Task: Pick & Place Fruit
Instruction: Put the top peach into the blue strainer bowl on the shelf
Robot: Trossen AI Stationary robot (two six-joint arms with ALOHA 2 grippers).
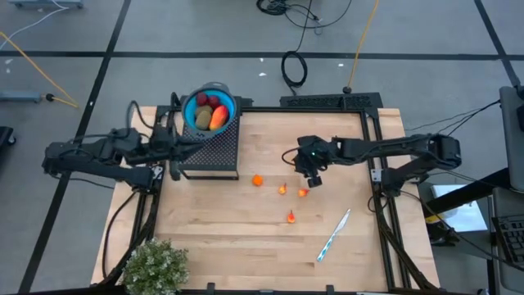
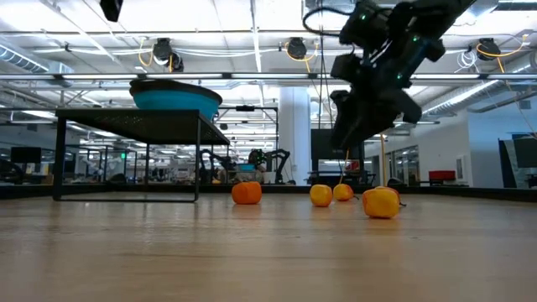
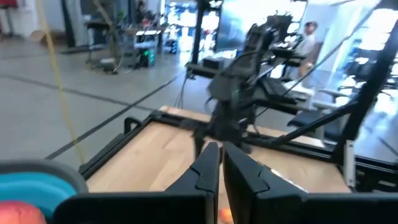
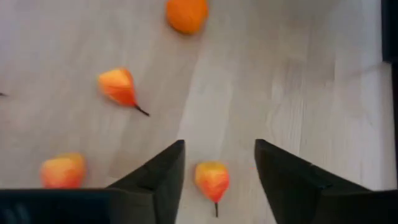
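Down at the bottom left corner of the overhead frame sat the bushy green plant [image 1: 155, 266], and over toward the lower right lay the white-and-blue knife [image 1: 333, 235], slanted on the wooden table [image 1: 246, 246]. Moving up to the middle of the frame, four small orange fruit pieces were scattered on the bare wood: one lowest [image 1: 291, 217], two side by side above it [image 1: 282, 189] [image 1: 302, 193], and a rounder one off to their left [image 1: 257, 180]. Right over that cluster hung the right gripper [image 4: 217, 168], its fingers [image 4: 155, 177] standing apart and gripping nothing, with one orange piece [image 4: 212, 179] lying on the table in the gap between them in the wrist picture, two more to the left of it and the round one [image 4: 186, 14] at the top edge. From table height the gripper was clearly above the fruit, not touching it. Over on the left of the overhead frame, the left gripper [image 1: 173, 146] rested beside the black mesh stand [image 1: 211, 152], its fingers [image 3: 208, 171] pressed together and empty. At the upper left of the table, on top of that stand, sat the blue bowl [image 1: 192, 105], already holding red, brown-green and red-orange fruit [image 1: 214, 115].
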